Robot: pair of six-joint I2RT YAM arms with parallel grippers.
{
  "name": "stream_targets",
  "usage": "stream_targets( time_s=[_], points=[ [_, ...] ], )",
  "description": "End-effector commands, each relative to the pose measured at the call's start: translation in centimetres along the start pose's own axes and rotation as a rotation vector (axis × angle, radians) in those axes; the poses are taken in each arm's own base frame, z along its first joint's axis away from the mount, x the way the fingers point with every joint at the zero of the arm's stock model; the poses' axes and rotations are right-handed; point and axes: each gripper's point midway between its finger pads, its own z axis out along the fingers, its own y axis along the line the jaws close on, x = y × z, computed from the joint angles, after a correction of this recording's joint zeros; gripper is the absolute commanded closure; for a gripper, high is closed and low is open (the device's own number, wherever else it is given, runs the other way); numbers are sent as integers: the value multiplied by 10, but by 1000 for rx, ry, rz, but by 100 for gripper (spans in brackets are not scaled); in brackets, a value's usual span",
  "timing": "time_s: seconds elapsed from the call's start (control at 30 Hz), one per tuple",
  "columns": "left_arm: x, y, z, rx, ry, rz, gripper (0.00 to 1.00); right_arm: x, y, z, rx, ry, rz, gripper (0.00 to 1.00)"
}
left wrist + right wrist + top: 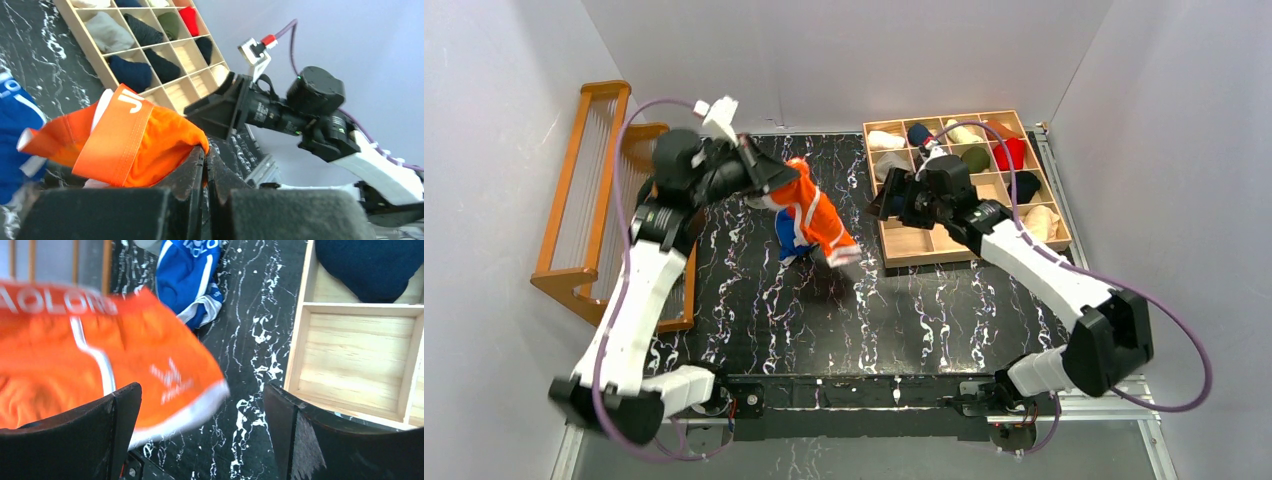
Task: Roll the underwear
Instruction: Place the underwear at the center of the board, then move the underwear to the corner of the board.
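Black marbled counter (pixel 944 300): my left fingers (pixel 205 165) pinch the orange underwear (pixel 135 145) aloft above the blue pair (pixel 786 238); my right fingers (pixel 200 440) stand wide, empty. Fabric looks soft, limp, light: best grip, the waistband.

overhead looking down, wrist views close — sharing orange underwear (pixel 145 142)
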Motion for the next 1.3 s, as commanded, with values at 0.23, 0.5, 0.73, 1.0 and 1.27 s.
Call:
stream_targets(
  time_s=[0.23,0.5,0.73,1.0,1.27],
  points=[
    [179,89,-75,-328,53,-512,100,39,34,-5,-247,204,-35,1],
    [218,137,-125,-691,103,-502,58,98,42,28,-273,493,-113,1],
    [212,157,-131,-821,114,-441,35,116,69,100,-293,544,-134,8],
    [213,178,-138,-937,86,-435,31,122,106,175,-338,540,-161,14],
    [222,187,-138,-965,117,-436,24,95,59,244,-109,415,-203,12]
  ],
)
